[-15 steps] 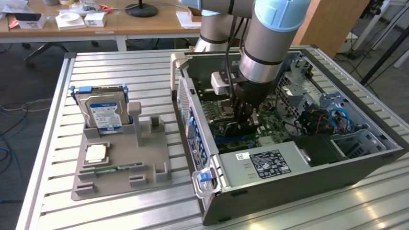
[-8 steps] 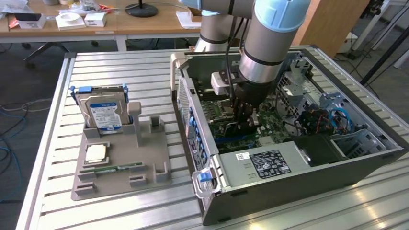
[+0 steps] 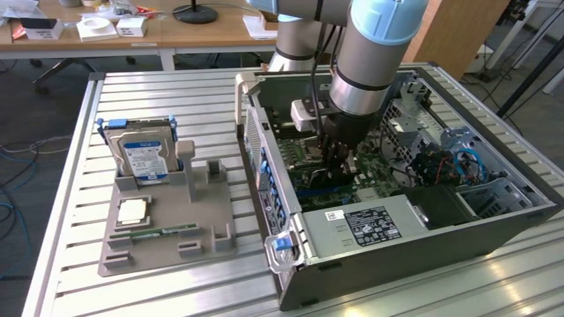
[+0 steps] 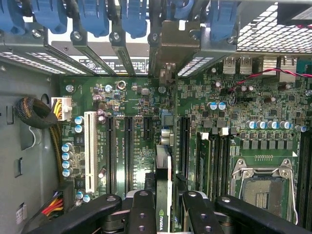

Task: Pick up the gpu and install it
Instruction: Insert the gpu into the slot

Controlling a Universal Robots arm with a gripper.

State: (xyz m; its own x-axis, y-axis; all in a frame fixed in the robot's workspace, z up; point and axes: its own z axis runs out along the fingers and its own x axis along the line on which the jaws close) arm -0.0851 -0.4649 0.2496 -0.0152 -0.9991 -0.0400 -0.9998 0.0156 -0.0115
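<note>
Gpu in my gripper, low inside the case; installation not visibly finished.

On the exterior view's left, the grey tray on the worktop carries the hard drive and memory stick. Further right, my arm stands near upright, wrist sunk into the open computer case. The gripper is clamped on the gpu, held edge-on over the motherboard, so I judge the pick-up done. Whether the card sits in its slot I cannot tell.
</note>
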